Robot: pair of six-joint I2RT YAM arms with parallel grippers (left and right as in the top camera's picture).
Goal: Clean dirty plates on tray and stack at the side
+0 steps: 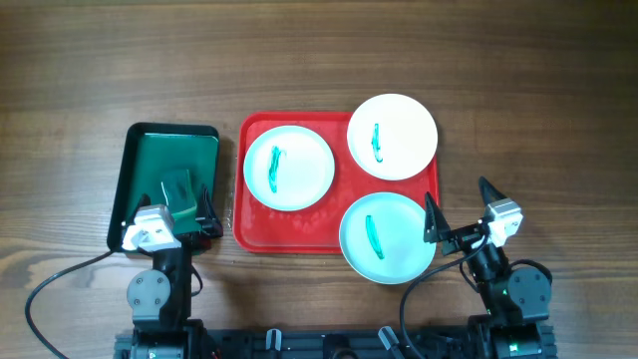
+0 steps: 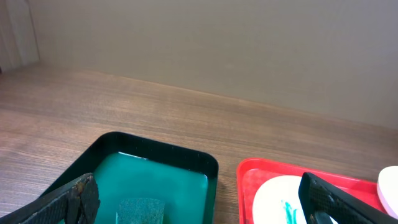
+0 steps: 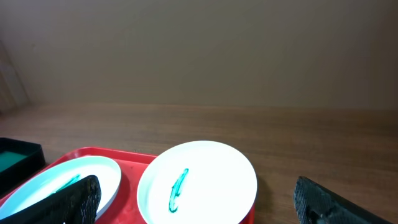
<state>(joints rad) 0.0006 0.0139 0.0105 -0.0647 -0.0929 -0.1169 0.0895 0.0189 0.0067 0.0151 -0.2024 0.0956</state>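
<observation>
Smooth red plastic tray [image 1: 261,234], rounded corners, carries three round white plates [image 1: 288,167], teal-smeared, at ten, one and five o'clock. My left gripper [image 2: 198,190] and right gripper [image 1: 459,199] both have fingers spread apart, holding nothing.

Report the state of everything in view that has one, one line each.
red tray, carrying three plates, none stacked
left plate, dirty, teal smear, fully on red tray
far plate, dirty, overhanging tray rim
near plate, dirty, overhanging tray rim
green tray, holding the sponge
sponge, lying flat, not gripped
left gripper, jaws open, empty
right gripper, jaws open, empty
</observation>
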